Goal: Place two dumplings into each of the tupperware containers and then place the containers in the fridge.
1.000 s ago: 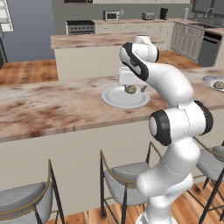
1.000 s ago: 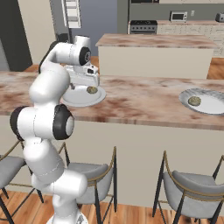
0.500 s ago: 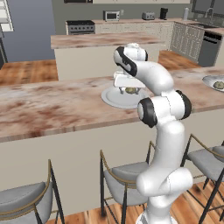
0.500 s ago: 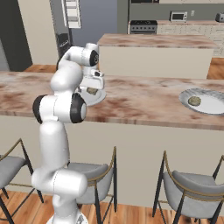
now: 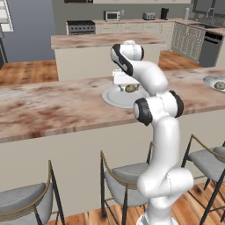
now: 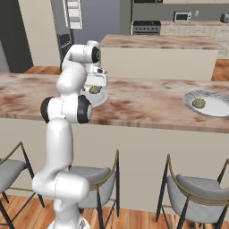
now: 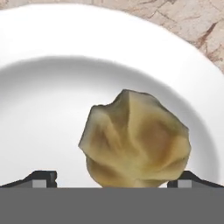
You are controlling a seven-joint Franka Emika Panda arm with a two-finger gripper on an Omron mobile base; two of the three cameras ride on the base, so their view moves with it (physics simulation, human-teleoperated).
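A lumpy tan dumpling point(image 7: 135, 140) lies on a round white plate point(image 7: 52, 87) on the long marble counter. My gripper point(image 7: 114, 179) is low over it and open, one dark fingertip point(image 7: 41, 177) on each side of the dumpling, only the right one touching it. From the base the same dumpling point(image 5: 130, 88) point(image 6: 94, 90) sits under the hand point(image 5: 123, 82) point(image 6: 96, 82) on that plate point(image 5: 115, 99) point(image 6: 101, 99). A second dumpling point(image 6: 198, 103) point(image 5: 219, 85) lies on another plate point(image 6: 214, 107) far to the right. The tupperware containers are out of view. The fridge point(image 6: 74, 13) stands at the back left.
An island counter point(image 5: 101, 41) stands behind the long counter point(image 5: 44, 110). Bar stools point(image 5: 127, 180) point(image 6: 192, 192) line its near side below the arm. A stove and microwave point(image 5: 112, 16) sit along the back wall.
The arm has folded from a wide bend on the right into a more upright stance, and the hand has settled lower over the plate's dumpling. The jaws stayed open.
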